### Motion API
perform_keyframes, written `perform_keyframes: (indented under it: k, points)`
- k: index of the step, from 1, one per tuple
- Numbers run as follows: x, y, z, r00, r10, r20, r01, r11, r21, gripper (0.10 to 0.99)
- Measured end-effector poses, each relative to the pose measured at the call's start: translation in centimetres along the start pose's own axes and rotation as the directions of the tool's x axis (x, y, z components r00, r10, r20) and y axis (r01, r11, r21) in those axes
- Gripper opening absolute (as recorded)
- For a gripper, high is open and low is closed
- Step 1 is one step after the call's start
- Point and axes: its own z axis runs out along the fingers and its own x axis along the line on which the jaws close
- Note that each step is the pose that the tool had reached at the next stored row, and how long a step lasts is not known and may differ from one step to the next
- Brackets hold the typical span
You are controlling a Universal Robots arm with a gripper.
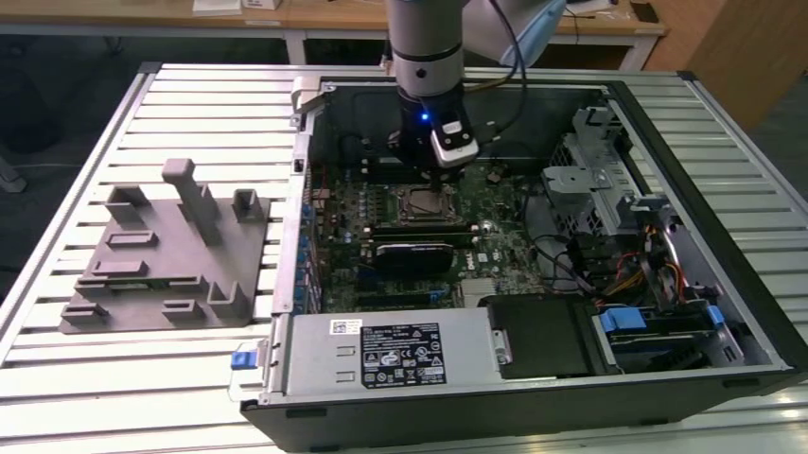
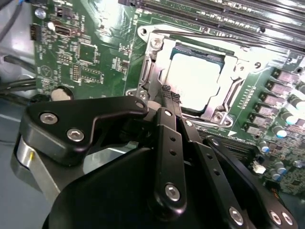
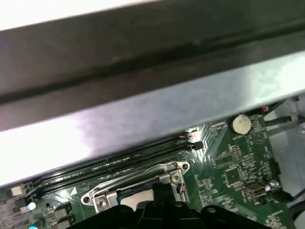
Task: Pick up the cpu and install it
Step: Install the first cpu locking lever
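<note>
The second wrist view puts us right over the socket (image 2: 195, 76), where the cpu (image 2: 193, 81) already lies flat inside the metal frame, its pale silver-grey top square to the frame and bare of anything on it. Our gripper (image 2: 169, 98) hangs just off one edge of the chip with its fingers (image 2: 167, 93) drawn narrow, tips close together and holding nothing that we can see. From here we judge the main risk to be a sideways nudge: the fingertips sit so near the chip's edge that a small drift across the socket could push the cpu out of its seat, and a skewed chip could bend the contacts beneath it. A downward slip could also press the tips onto the frame or the board (image 2: 90, 52) beside it and scrape the small parts there. We cannot tell whether the chip is fully seated or resting slightly high on one side, since the frame hides its lower edges. In the exterior view the gripper (image 1: 438, 182) stands upright inside the open case (image 1: 707, 170), over the board's middle, with the grey fixture (image 1: 165, 251) lying well apart on the table (image 1: 76, 378) toward the exterior view's left. The chip looks clean, flat and evenly bright, with slightly rounded corners.
</note>
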Motion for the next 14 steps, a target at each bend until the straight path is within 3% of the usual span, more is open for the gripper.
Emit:
perform_keyframes:
  k: [5, 14]
  points:
    - [-0.63, 0.18, 0.1, 0.9988, 0.0, -0.0493, 0.001, 0.9999, 0.015, 0.106]
    - [-0.69, 0.19, -0.18, 0.9986, 0.0, -0.0525, 0.001, 0.9999, 0.016, 0.106]
